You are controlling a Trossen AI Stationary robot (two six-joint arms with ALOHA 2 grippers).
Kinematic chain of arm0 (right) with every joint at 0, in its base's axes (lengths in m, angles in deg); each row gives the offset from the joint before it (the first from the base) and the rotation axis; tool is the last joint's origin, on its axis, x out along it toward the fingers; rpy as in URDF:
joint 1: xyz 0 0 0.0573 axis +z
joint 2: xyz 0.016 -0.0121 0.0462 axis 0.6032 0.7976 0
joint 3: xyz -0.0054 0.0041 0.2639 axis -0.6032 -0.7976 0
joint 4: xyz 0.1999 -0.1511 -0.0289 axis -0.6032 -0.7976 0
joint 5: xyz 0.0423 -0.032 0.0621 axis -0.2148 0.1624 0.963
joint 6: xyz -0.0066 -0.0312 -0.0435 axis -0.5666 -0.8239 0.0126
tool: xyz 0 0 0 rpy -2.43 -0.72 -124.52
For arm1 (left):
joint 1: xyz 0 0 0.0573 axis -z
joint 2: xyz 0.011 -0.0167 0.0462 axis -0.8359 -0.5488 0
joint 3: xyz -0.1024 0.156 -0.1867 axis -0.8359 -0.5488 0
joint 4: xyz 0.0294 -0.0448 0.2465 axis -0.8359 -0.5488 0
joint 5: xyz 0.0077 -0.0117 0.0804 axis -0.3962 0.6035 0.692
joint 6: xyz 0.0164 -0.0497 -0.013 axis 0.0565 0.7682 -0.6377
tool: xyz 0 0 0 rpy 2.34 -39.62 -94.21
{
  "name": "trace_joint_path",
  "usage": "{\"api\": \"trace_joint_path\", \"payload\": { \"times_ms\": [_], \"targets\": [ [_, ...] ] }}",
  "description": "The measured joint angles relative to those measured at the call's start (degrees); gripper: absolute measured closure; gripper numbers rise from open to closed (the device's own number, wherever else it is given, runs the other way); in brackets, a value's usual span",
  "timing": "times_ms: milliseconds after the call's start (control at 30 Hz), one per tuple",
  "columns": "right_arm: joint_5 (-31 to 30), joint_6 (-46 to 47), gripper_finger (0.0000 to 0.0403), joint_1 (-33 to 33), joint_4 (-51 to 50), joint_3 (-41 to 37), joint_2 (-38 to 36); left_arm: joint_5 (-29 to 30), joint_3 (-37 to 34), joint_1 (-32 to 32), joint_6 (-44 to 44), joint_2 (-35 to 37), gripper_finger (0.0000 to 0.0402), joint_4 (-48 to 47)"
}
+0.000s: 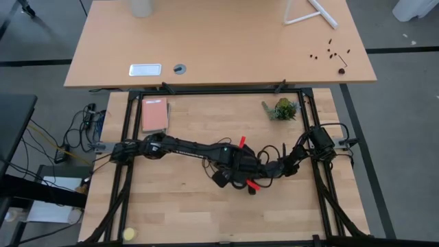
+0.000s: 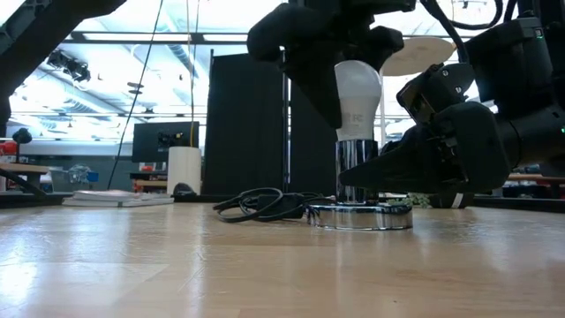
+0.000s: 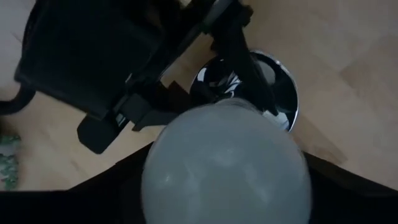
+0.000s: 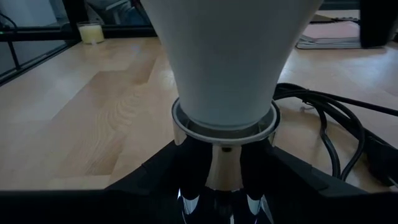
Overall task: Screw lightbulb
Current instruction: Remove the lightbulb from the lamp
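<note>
The white lightbulb stands upright with its base in the chrome socket's neck, which rises from the round silvery socket disc on the wooden table. My left gripper comes down over the bulb from above and is shut on its rounded head; in the high view this gripper hides the bulb. My right gripper reaches in low from the table's right side and is shut on the socket's neck. My left gripper has the bulb's wide rounded head between its two fingers, one dark finger on each side. The fingers point steeply down from above. The bulb stays upright in the socket. My right gripper pinches the socket's chrome neck between its two fingers, just under the collar that rings the bulb's base. The fingers come in nearly level from the table's right. The disc stays flat on the table.
The socket's black cord lies in loops on the table beside the disc. A pink book and a small plant sit near the far edge, and a yellow object sits at the near left corner. Black frame rails border the table.
</note>
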Motion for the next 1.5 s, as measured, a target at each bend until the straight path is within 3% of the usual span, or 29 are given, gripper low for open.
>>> {"api": "trace_joint_path", "payload": {
  "times_ms": [167, 400, 600, 767, 833, 967, 1200, 1367, 1500],
  "targets": [
    [0.0, 0.0, 0.0205, 0.0, 0.0, 0.0, 0.0, 0.0, 0.0, 0.0, 4.8, 0.0, 0.0147, -0.5],
    [0.1, 0.1, 0.0205, 0.0, 0.0, 0.0, 0.0, 0.0, 0.0, -0.1, 19.9, 0.0, 0.0147, -0.8],
    [0.1, 0.2, 0.0205, 0.0, 0.0, 0.0, 0.0, -0.1, 0.0, 0.0, 40.0, 0.0, 0.0143, -0.6],
    [0.1, 0.2, 0.0205, 0.0, 0.0, 0.0, 0.0, -0.1, 0.0, 0.0, 65.1, 0.0, 0.014, -0.5],
    [0.1, 0.2, 0.0205, 0.0, 0.0, 0.0, 0.0, -0.1, 0.0, 0.0, 70.8, 0.0, 0.014, -0.4],
    [0.1, 0.2, 0.0205, 0.1, 0.0, -0.1, 0.0, -0.5, 0.0, 0.1, 70.5, 0.0, 0.0131, 0.5],
    [0.2, 0.2, 0.0205, 0.1, -0.1, -0.1, 0.0, -1.8, 0.0, 0.2, 58.8, 0.0, 0.0077, 1.3],
    [0.2, 0.3, 0.0205, 0.1, -0.1, -0.1, 0.0, -1.7, 0.0, -0.4, 45.5, 0.0, 0.0037, 1.3],
    [0.2, 0.4, 0.0205, 0.1, -0.1, -0.1, 0.0, -0.9, 0.0, -0.5, 31.1, 0.0, 0.0027, 1.1]
  ]
}}
